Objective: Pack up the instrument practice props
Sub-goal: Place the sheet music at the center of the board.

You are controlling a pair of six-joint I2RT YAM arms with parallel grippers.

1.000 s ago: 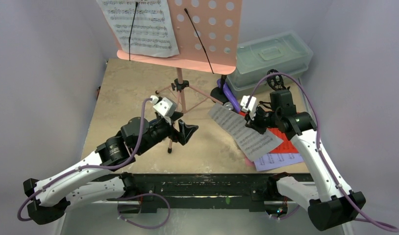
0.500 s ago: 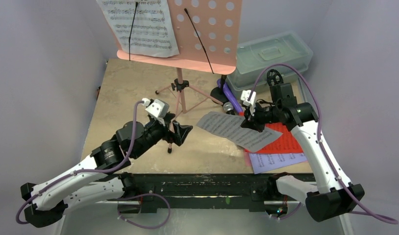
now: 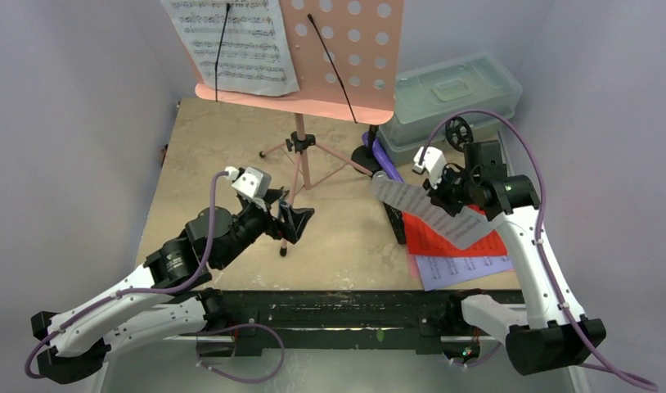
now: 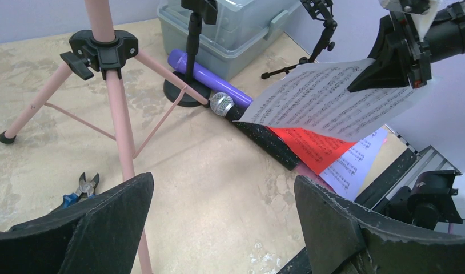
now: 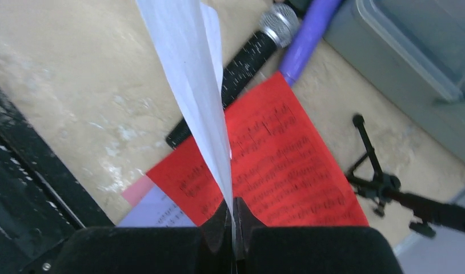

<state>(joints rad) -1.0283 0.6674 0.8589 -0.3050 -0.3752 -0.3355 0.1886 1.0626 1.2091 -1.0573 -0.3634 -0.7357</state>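
None of the props look packed away yet. The greenish box [image 3: 454, 92] sits at the back of the desk [image 3: 207, 164] with its lid on, and I cannot see anything inside it.

The right fingers [image 5: 310, 251] are shut tight on the edge of one white music sheet [image 3: 428, 214]. They hold it up in the air, just above the red sheet [image 3: 434, 239]. The red sheet lies flat on the desk, on top of the lavender sheet [image 3: 469, 268].

The left fingers [image 4: 93, 228] are wide open and hold nothing. They are near the bottom of the pink music stand [image 3: 301, 155], with one of its legs between them but not touching.

A lot is left to do. The pink stand is up on its three legs, and another white sheet [image 3: 231, 41] is on its panel. The purple mic [image 4: 207, 80] and the black mic [image 4: 264, 140] lie side by side on the desk, close to the box. A round black mic holder [image 4: 181, 94] stands by them, and a small black one [image 5: 384, 182] is beside the red sheet. The blue pliers [image 4: 81, 188] lie by one of the stand's legs. They are not props, I think.
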